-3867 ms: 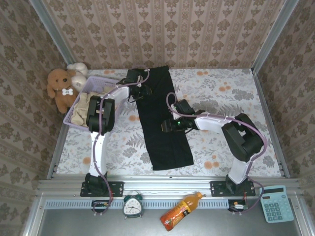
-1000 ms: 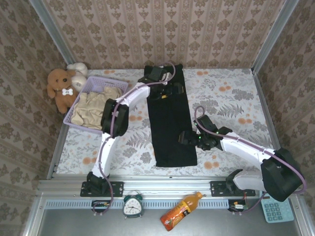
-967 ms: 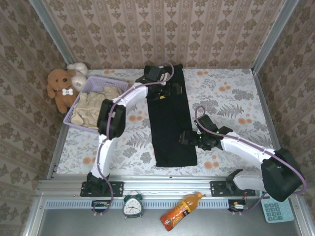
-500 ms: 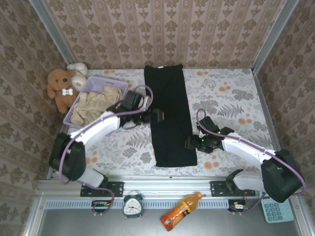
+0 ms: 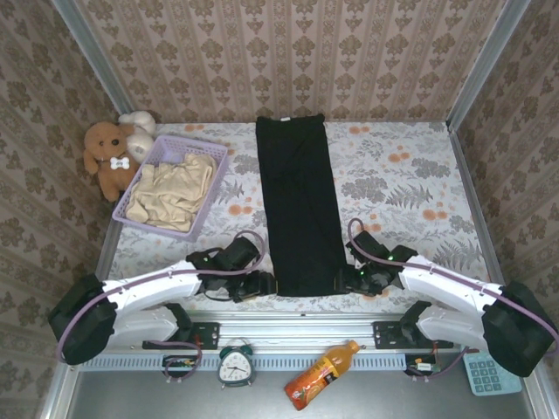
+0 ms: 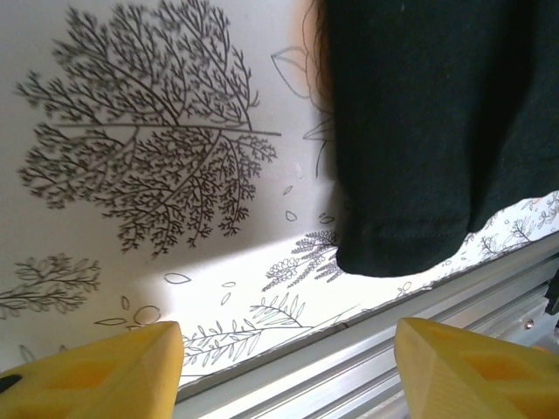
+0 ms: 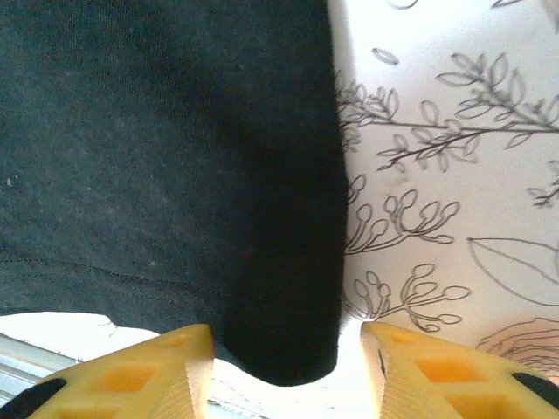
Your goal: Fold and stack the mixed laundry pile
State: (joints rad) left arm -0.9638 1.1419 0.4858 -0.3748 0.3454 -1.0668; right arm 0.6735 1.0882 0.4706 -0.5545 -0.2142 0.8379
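Robot test cell dressed up as a home, not a real room. Damask wallpaper panels (image 5: 297, 52) are set in an aluminium extrusion frame (image 5: 297, 325), and the desk (image 5: 402, 175) has a floral cloth. Household props: lavender mesh basket (image 5: 187, 140) holding a cream-beige garment (image 5: 175, 188), teddy bears (image 5: 106, 150), alarm clock (image 5: 235, 367), orange drink bottle (image 5: 319, 375), calculator (image 5: 489, 360). Arm bases (image 5: 179, 332) are bolted to the near rail.

**Bystanding Items, Table and Ledge**

Lavender mesh basket (image 5: 154, 226), far left on floral tablecloth (image 5: 402, 175). Brown teddy bear (image 5: 106, 157), white bow at neck, touching the basket's left side. White plush (image 5: 140, 122) just behind it, in the corner. Aluminium rail (image 5: 297, 324) along near edge. Grey ledge in front holds a white-faced alarm clock (image 5: 235, 367), an orange bottle (image 5: 317, 375) on its side, and a teal calculator (image 5: 487, 364) at far right. Damask wallpaper (image 5: 297, 52) on the walls.
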